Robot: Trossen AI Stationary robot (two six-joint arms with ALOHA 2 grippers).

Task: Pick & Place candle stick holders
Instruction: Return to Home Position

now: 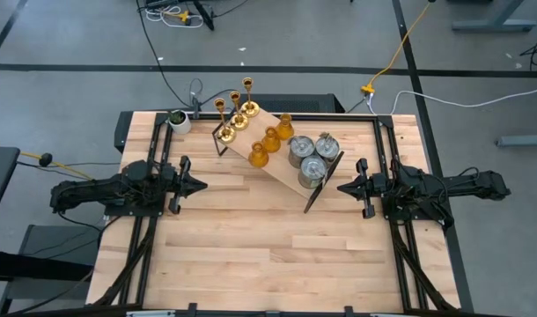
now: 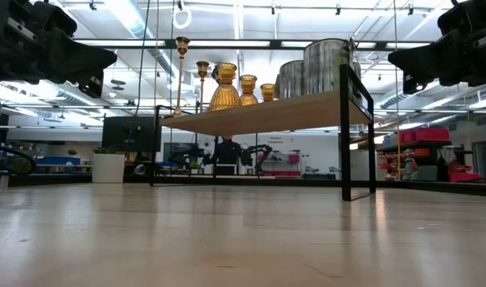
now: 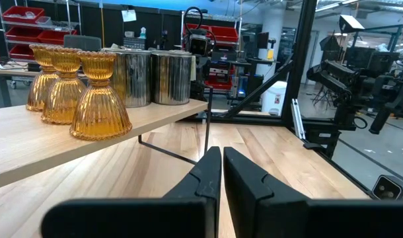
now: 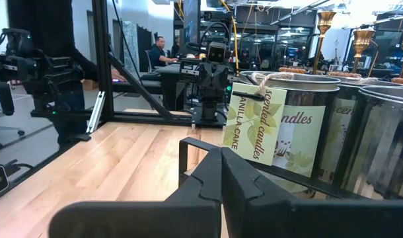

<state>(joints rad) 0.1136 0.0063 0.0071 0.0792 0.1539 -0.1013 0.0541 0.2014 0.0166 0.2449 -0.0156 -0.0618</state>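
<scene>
A raised wooden shelf (image 1: pixel 282 157) on black legs stands slanted across the table's far middle. On it stand three brass stick holders (image 1: pixel 239 121), three amber glass holders (image 1: pixel 270 140) and three silver metal cylinders (image 1: pixel 312 169). They also show in the low view: the brass holders (image 2: pixel 182 76), the amber holders (image 2: pixel 225 88) and the cylinders (image 2: pixel 327 64). My left gripper (image 1: pixel 202 185) is shut and empty, left of the shelf; its wrist view (image 3: pixel 222 153) faces the amber holders (image 3: pixel 99 99). My right gripper (image 1: pixel 340 187) is shut and empty at the shelf's right end, facing a labelled cylinder (image 4: pixel 300 125).
A small white pot with a green plant (image 1: pixel 178 121) stands at the far left of the table. The shelf's black leg frame (image 1: pixel 323 183) stands just in front of my right gripper. Bare tabletop (image 1: pixel 268 246) lies between the arms and the near edge.
</scene>
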